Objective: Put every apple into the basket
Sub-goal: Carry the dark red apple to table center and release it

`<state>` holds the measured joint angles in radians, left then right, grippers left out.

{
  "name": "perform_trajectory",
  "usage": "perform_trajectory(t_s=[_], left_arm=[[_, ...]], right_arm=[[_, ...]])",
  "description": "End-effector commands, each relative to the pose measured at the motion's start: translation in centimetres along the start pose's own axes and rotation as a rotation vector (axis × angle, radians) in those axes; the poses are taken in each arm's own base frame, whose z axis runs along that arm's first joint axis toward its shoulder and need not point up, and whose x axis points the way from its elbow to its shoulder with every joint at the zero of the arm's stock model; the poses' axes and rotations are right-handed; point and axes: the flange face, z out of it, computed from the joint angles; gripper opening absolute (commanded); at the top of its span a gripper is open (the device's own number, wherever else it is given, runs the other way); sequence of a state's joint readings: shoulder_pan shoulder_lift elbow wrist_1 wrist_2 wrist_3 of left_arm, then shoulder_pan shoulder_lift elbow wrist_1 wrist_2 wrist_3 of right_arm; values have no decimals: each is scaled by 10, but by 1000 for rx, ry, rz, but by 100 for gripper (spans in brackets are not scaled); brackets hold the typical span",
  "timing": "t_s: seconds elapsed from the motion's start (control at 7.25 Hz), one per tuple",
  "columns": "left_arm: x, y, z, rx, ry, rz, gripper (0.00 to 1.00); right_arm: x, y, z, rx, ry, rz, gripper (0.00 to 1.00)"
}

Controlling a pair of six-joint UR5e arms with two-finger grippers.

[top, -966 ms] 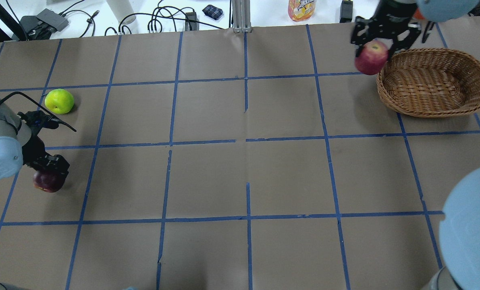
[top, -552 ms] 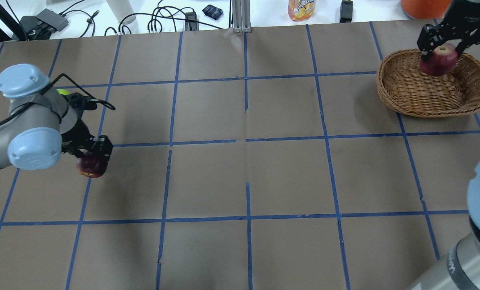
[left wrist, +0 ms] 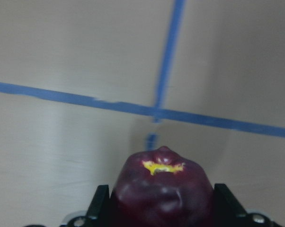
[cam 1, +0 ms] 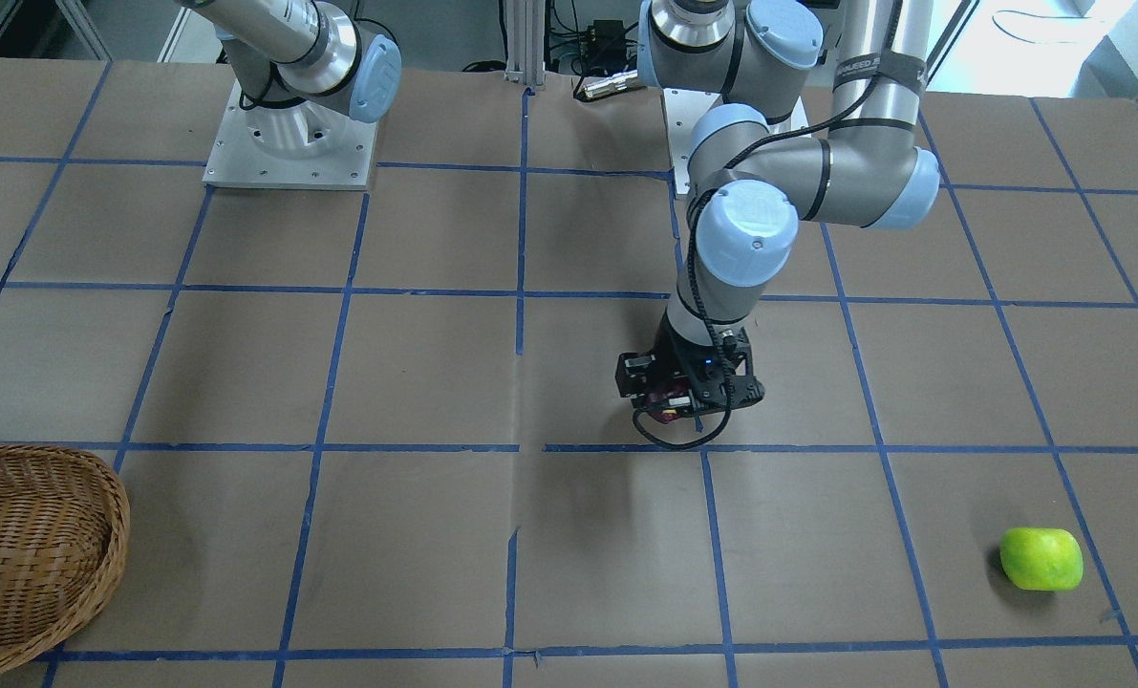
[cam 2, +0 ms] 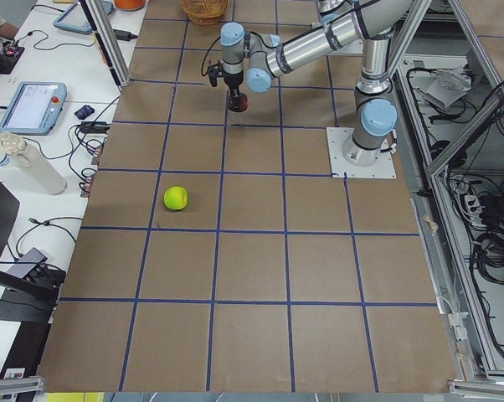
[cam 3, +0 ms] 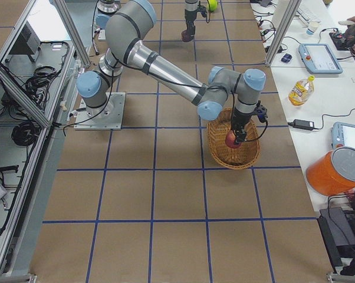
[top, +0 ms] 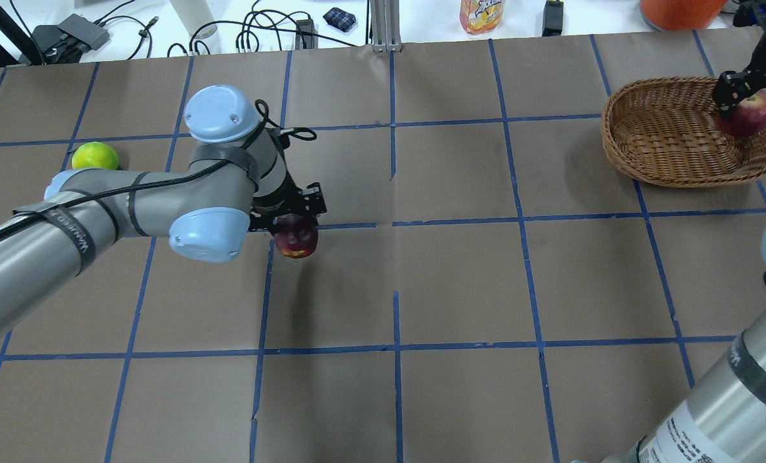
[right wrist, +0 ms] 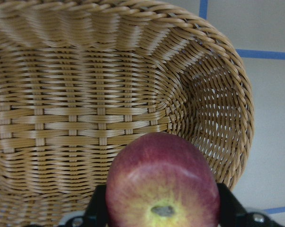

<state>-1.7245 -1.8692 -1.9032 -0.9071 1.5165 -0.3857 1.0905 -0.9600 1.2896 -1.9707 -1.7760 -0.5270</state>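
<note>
basket (top: pixel 665 138) woven wicker | red apple (right wrist: pixel 161 179) glossy smooth | table (top: pixel 460 283) matt paper

The basket (top: pixel 669 132), a shallow oval of light-brown wicker, sits upright on the table (top: pixel 460 283). The red apple (top: pixel 747 114), its yellowish dimple showing, is clamped in the right gripper (right wrist: pixel 156 210) over the basket's inside, near one end. The maroon apple (top: pixel 296 239) hangs in the left gripper (left wrist: pixel 164 201) off the table, well apart from the basket. The lime-green apple (top: pixel 95 156) lies on the table, farthest from the basket

Brown table (top: pixel 460 283) gridded with blue tape (top: pixel 325 351); cables (top: pixel 247 40), drink bottle (top: pixel 481 14) and orange tub (top: pixel 678 9) beyond it
</note>
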Motion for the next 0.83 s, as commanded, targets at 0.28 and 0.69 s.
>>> perform_trajectory(t_s=[0.28,0.69], left_arm=[[99,-1,20,37,97,-40,43],[111,-1,31,29,122,-48,73]], right_arm=[[10,-12,54,12,9,-7,64],[12,-10,36,14,8,4,100]])
